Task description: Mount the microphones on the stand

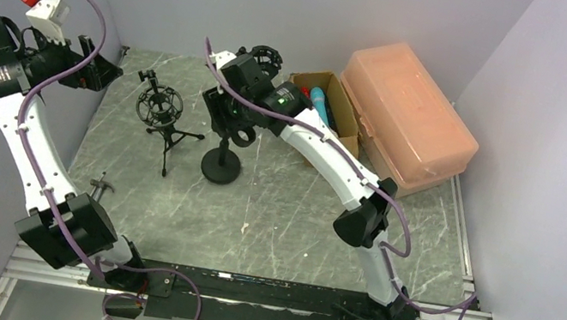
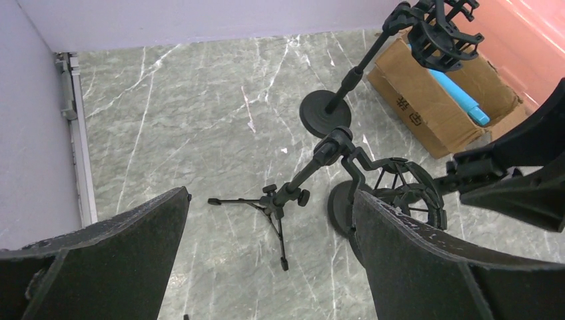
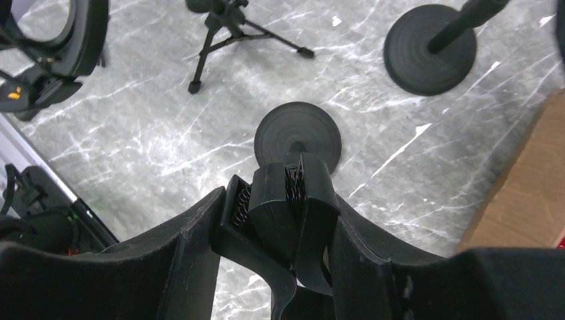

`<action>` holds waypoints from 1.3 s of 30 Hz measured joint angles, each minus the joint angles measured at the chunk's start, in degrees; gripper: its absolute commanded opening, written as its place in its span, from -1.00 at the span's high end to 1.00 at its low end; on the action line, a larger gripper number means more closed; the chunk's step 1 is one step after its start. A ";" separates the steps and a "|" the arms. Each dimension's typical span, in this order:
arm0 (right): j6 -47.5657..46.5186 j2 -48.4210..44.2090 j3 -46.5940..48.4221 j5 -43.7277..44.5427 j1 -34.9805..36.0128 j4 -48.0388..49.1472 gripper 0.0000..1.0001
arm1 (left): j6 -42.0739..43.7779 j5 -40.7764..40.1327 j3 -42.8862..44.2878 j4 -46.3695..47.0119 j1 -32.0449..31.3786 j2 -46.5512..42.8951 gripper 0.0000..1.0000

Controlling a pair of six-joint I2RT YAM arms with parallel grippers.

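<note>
Microphones lie in a cardboard box [image 1: 341, 109]: a light blue one [image 1: 320, 103] [image 2: 460, 97] and a red one [image 1: 306, 92] show. Neither gripper holds a microphone. My right gripper [image 1: 227, 120] [image 3: 276, 203] is shut on the black spring clip [image 3: 293, 197] atop the round-base stand [image 1: 220, 169] [image 3: 298, 137]. A tripod stand [image 1: 166, 136] [image 2: 283, 200] with a shock mount [image 1: 160, 104] [image 2: 403, 193] stands just left of it. My left gripper [image 1: 108, 70] [image 2: 266, 267] hangs open and empty at the far left, above the table.
A second round-base stand [image 2: 325, 113] [image 3: 430, 50] with a shock mount [image 1: 267, 57] [image 2: 440, 33] stands at the back beside the box. A peach plastic case [image 1: 409, 116] fills the back right corner. Walls close in on the left and right.
</note>
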 measured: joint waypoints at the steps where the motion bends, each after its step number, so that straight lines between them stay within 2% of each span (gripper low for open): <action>1: -0.02 0.00 0.00 -0.04 0.46 -0.31 0.40 | -0.39 0.20 0.00 0.04 0.00 0.00 -0.99; 4: 0.00 0.00 -0.87 -0.39 1.44 -0.90 0.19 | -1.88 1.11 0.00 0.37 -0.02 0.00 -0.99; 7: -0.09 0.00 -1.64 -0.31 1.86 -0.44 -0.20 | -3.15 1.73 0.00 1.03 0.00 0.00 -0.99; 11: -0.17 0.00 -1.64 -0.37 2.03 -0.22 -0.54 | -4.17 2.21 -0.02 1.70 0.00 -0.02 -0.99; 16: -0.20 -0.76 -1.68 -0.59 1.97 0.81 -0.77 | -4.46 2.40 -0.02 1.70 0.00 -0.02 -0.99; 23: 0.50 -10.88 -4.48 -2.32 -2.45 2.99 -0.77 | -4.42 2.47 1.07 1.03 0.00 0.00 -0.99; 25: 1.11 -15.87 -7.17 -2.93 -6.27 4.68 -0.66 | -4.33 2.40 2.05 0.55 0.00 0.02 -0.99; 30: 2.45 -25.20 -17.77 -1.60 -17.14 9.31 -0.26 | -3.96 2.49 4.48 -0.87 0.00 0.02 -0.99; 33: 2.67 -25.62 -25.14 1.07 -21.68 11.69 -0.20 | -3.56 3.02 5.49 -1.88 0.00 0.02 -0.99; 39: 2.64 -17.51 -36.22 2.71 -22.29 14.27 -0.17 | -1.86 4.72 5.62 -5.51 -0.26 -0.04 -0.99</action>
